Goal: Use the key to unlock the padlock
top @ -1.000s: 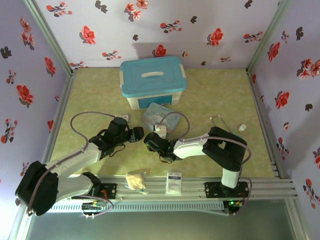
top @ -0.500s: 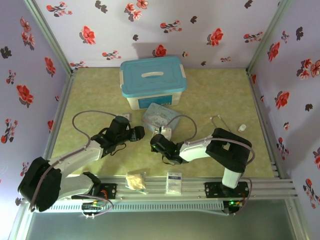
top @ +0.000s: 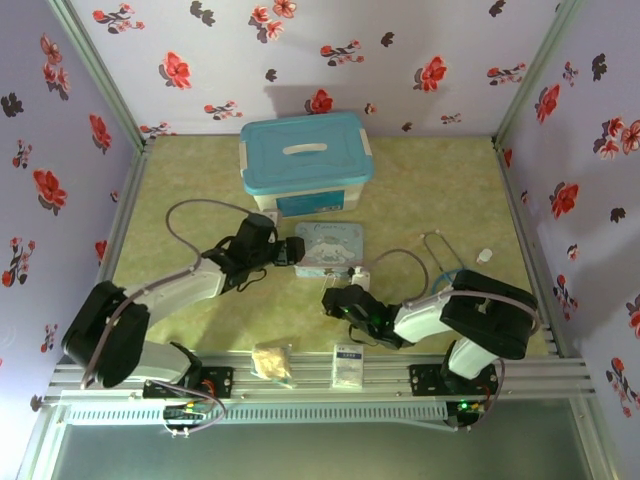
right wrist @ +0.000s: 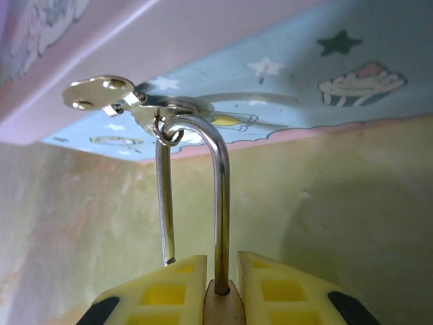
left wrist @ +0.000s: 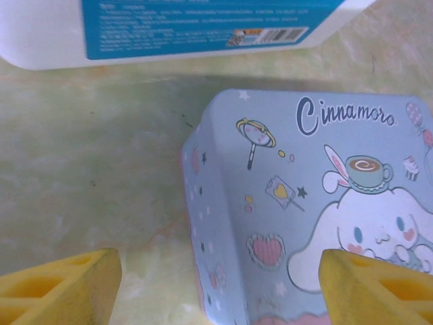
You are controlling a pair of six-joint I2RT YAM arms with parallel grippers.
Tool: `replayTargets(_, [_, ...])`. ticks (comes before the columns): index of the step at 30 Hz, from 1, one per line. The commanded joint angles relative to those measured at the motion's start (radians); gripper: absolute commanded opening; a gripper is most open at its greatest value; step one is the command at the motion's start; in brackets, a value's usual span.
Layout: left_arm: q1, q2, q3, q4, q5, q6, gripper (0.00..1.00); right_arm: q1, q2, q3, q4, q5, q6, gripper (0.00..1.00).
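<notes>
The right end effector (right wrist: pixel 220 269) is clamped on the padlock (right wrist: pixel 220 203): its two yellow fingers (right wrist: pixel 166 288) press against the small brass body from either side. The silver shackle rises straight out from between them toward the pastel tin (right wrist: pixel 270 88). One leg of the shackle runs down into the body. The other ends free just above the left finger, so the shackle appears open. A little ring around the bend of the shackle links it to a small silver clasp (right wrist: pixel 95 91) with two rivets, which is fixed to the tin's side. The tin's side wall stands directly ahead of the padlock, with the desk (right wrist: pixel 325 223) below it.

The left end effector (left wrist: pixel 220 265) stands wide apart and holds nothing. One yellow finger (left wrist: pixel 61 284) is over bare desk and the other is over the tin's lid, so the tin's corner sits between them. In the top view it (top: pixel 288 250) sits at the tin's (top: pixel 330 245) left end.

The tin lies near the middle of the desk (top: pixel 450 190). A white storage box (top: pixel 305 160) with a blue lid stands just beyond it, toward the far edge. A beige packet (top: pixel 272 362) and a white card (top: pixel 348 365) lie along the near edge.
</notes>
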Motion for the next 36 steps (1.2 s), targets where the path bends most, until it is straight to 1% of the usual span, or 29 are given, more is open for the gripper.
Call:
replayTargets(1, [-0.034, 0.073, 0.048, 0.031, -0.018, 0.064, 0.76, -0.013, 0.014, -0.050, 0.089, 0.037, 0.038, 0.09])
replayTargets(5, [-0.057, 0.132, 0.071, 0.017, -0.031, 0.069, 0.70, -0.013, 0.097, -0.049, 0.221, 0.041, 0.067, 0.09])
replayTargets(8, [-0.073, 0.151, 0.081, -0.022, -0.079, 0.059, 0.68, -0.015, 0.210, -0.095, 0.427, 0.116, 0.140, 0.07])
replayTargets(10, [-0.077, 0.160, 0.078, -0.038, -0.095, 0.060, 0.66, -0.016, 0.324, -0.126, 0.641, 0.145, 0.157, 0.05])
replayTargets(11, [-0.077, 0.167, 0.075, -0.042, -0.101, 0.061, 0.65, -0.019, 0.360, -0.126, 0.688, 0.155, 0.198, 0.05])
replayTargets(12, [-0.080, 0.175, 0.075, -0.049, -0.108, 0.060, 0.65, -0.023, 0.383, -0.116, 0.689, 0.150, 0.219, 0.05])
replayTargets(14, [-0.080, 0.194, 0.078, -0.066, -0.113, 0.058, 0.64, -0.019, 0.404, -0.102, 0.689, 0.155, 0.206, 0.05])
replayTargets(16, [-0.080, 0.209, 0.080, -0.077, -0.116, 0.053, 0.61, -0.015, 0.408, -0.110, 0.687, 0.202, 0.205, 0.05])
replayTargets(19, [-0.085, 0.212, 0.069, -0.072, -0.117, 0.047, 0.59, -0.020, 0.416, -0.136, 0.689, 0.286, 0.252, 0.04])
replayTargets(23, [-0.085, 0.234, 0.076, -0.081, -0.120, 0.058, 0.59, -0.032, 0.436, -0.102, 0.689, 0.297, 0.257, 0.04])
replayTargets(25, [-0.088, 0.249, 0.084, -0.094, -0.116, 0.071, 0.58, -0.033, 0.462, -0.085, 0.690, 0.319, 0.291, 0.04])
replayTargets(28, [-0.089, 0.267, 0.089, -0.112, -0.117, 0.079, 0.58, -0.033, 0.494, -0.079, 0.691, 0.385, 0.362, 0.03])
replayTargets(31, [-0.088, 0.274, 0.076, -0.108, -0.123, 0.082, 0.58, -0.035, 0.481, -0.078, 0.690, 0.443, 0.334, 0.02])
replayTargets(36, [-0.088, 0.285, 0.066, -0.124, -0.148, 0.093, 0.57, -0.041, 0.468, -0.056, 0.690, 0.462, 0.291, 0.03])
